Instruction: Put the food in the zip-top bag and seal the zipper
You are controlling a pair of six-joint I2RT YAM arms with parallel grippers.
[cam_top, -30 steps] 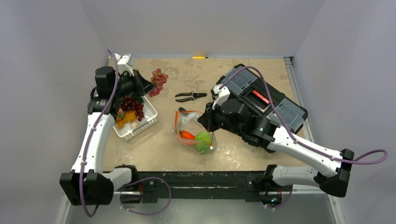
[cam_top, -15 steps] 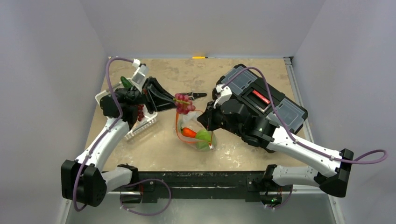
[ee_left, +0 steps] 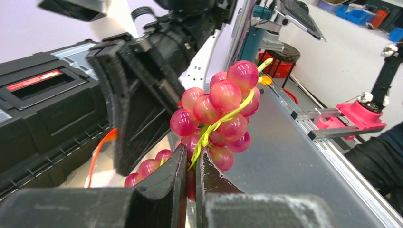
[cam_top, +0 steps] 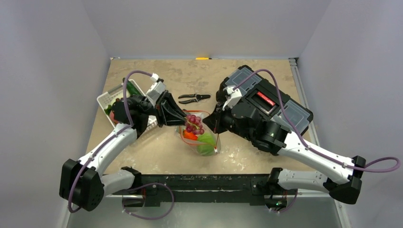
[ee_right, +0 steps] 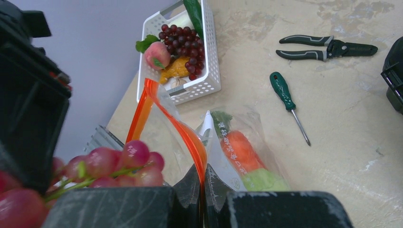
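Two grippers busy | left gripper (ee_left: 190, 159) pinches the grape bunch (ee_left: 223, 107) by its stem | right gripper (ee_right: 203, 178) nips the zipper (ee_right: 183, 130), holding the zip-top bag (ee_right: 247, 137) mouth up | bunch hangs just over that mouth, bag below it; left arm nearer | carrot (ee_right: 240, 149) already inside

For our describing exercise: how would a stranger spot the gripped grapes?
Find the black toolbox on the right; the clear zip-top bag sits just left of it. Over it hangs a pink-red grape bunch, held by its stem in the left gripper, paler than the dark bunch in the white basket.
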